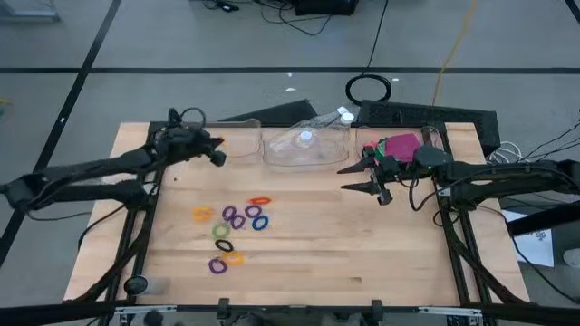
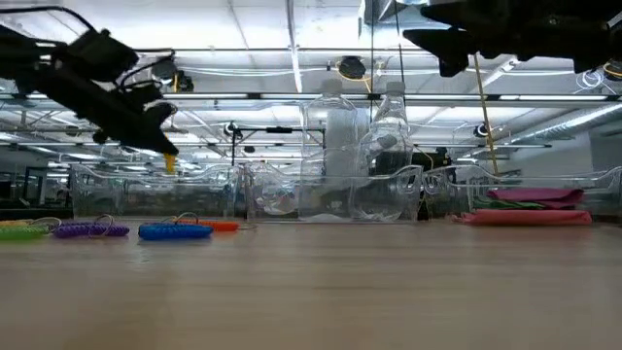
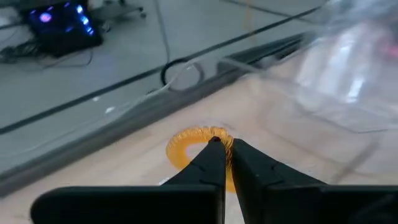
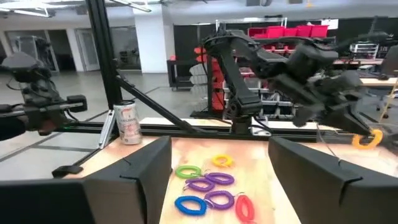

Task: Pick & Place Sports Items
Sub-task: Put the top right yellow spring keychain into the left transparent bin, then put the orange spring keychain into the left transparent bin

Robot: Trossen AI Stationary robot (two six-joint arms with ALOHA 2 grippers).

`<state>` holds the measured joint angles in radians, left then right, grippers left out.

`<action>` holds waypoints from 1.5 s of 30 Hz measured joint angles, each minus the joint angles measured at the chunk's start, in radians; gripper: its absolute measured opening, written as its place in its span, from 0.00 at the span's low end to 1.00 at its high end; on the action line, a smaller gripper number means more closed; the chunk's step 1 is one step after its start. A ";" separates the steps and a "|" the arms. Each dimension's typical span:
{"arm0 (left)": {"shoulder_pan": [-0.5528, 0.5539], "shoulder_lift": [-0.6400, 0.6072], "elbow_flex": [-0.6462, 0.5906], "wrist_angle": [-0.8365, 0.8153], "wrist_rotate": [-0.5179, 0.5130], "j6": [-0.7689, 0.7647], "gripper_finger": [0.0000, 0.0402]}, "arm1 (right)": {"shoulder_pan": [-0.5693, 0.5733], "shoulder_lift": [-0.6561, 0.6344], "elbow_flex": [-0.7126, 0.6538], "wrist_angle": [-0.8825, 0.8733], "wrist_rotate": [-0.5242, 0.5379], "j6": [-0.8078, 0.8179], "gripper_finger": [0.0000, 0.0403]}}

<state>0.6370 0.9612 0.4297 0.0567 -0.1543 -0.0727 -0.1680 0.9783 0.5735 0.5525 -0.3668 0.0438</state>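
The left pincer [image 1: 220, 156] hangs above the far left part of the tabletop [image 1: 362, 263], just beside the left clear tray [image 1: 243, 143], clenched on an orange ring [image 3: 186, 144] (its fingers [image 3: 214, 163] pinch the band). The right pincer [image 1: 360, 177] hovers with its fingers spread and nothing between them, near the right tray, where the pink piece [image 1: 400, 145] lies on a green piece [image 1: 390, 158]. The remaining rings [image 1: 237, 231], purple, orange, blue, green, red and black, lie scattered on the tabletop's middle left, well apart from both trays.
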 joint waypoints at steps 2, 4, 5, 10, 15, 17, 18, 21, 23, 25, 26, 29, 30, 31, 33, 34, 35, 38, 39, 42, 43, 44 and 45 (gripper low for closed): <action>0.016 0.042 0.000 0.026 0.000 -0.011 0.02 | 0.000 0.000 0.000 -0.006 0.000 -0.004 0.49; 0.026 0.075 0.000 0.053 0.000 -0.017 0.05 | 0.000 0.000 0.000 -0.009 0.000 -0.004 0.49; 0.028 0.087 0.000 0.065 0.000 -0.018 0.08 | 0.000 0.000 0.000 -0.009 0.000 -0.004 0.49; 0.037 0.112 0.035 0.023 -0.002 -0.028 0.28 | 0.000 0.000 0.000 -0.011 0.000 -0.004 0.49; 0.035 0.112 0.134 -0.135 -0.006 -0.033 0.49 | 0.000 0.000 0.000 -0.012 0.000 -0.011 0.49; 0.030 0.112 0.182 -0.194 -0.004 -0.030 0.56 | 0.000 0.000 0.000 -0.012 0.000 -0.011 0.49; 0.025 0.112 0.205 -0.219 -0.003 -0.030 0.59 | 0.000 0.000 0.000 -0.012 0.000 -0.011 0.49; -0.002 0.112 0.269 -0.274 0.002 -0.029 0.66 | 0.000 0.000 0.000 -0.014 0.000 -0.011 0.49; -0.033 0.112 0.303 -0.291 0.026 -0.022 0.69 | 0.000 0.000 0.000 -0.016 0.000 -0.011 0.49; -0.076 0.112 0.325 -0.295 0.066 0.014 0.70 | 0.000 0.000 0.000 -0.018 0.000 -0.015 0.49; -0.104 0.112 0.332 -0.296 0.085 0.040 0.70 | 0.000 0.000 0.000 -0.018 0.000 -0.018 0.49; -0.209 0.113 0.337 -0.294 0.135 0.109 0.68 | 0.000 0.000 0.000 -0.019 0.000 -0.028 0.49; -0.249 0.118 0.337 -0.293 0.148 0.125 0.67 | 0.000 0.000 0.000 -0.019 0.000 -0.030 0.49; -0.289 0.126 0.338 -0.290 0.156 0.134 0.66 | 0.000 0.000 0.000 -0.019 0.000 -0.030 0.49; -0.370 0.145 0.338 -0.287 0.157 0.135 0.64 | 0.000 0.000 0.000 -0.019 0.000 -0.030 0.49; -0.408 0.154 0.338 -0.287 0.156 0.130 0.62 | 0.000 0.000 0.000 -0.018 0.000 -0.030 0.49; -0.443 0.166 0.338 -0.282 0.155 0.119 0.61 | 0.000 0.000 0.000 -0.019 0.000 -0.030 0.49; -0.527 0.233 0.339 -0.238 0.154 0.095 0.59 | 0.000 0.000 0.000 -0.019 0.001 -0.030 0.49; -0.548 0.261 0.339 -0.228 0.154 0.091 0.58 | 0.000 0.000 0.000 -0.019 0.001 -0.030 0.49; -0.597 0.356 0.339 -0.180 0.154 0.077 0.57 | 0.000 0.000 0.000 -0.019 0.002 -0.030 0.49; -0.609 0.389 0.339 -0.169 0.154 0.066 0.57 | 0.000 0.000 0.000 -0.019 0.002 -0.030 0.49; -0.618 0.422 0.339 -0.165 0.154 0.053 0.57 | 0.000 0.000 0.000 -0.019 0.002 -0.030 0.49; -0.627 0.455 0.339 -0.160 0.153 0.040 0.57 | 0.000 0.000 0.000 -0.019 0.002 -0.030 0.49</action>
<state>0.0100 1.4163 0.7685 -0.1033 -0.0009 -0.0325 -0.1684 0.9779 0.5735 0.5339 -0.3645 0.0143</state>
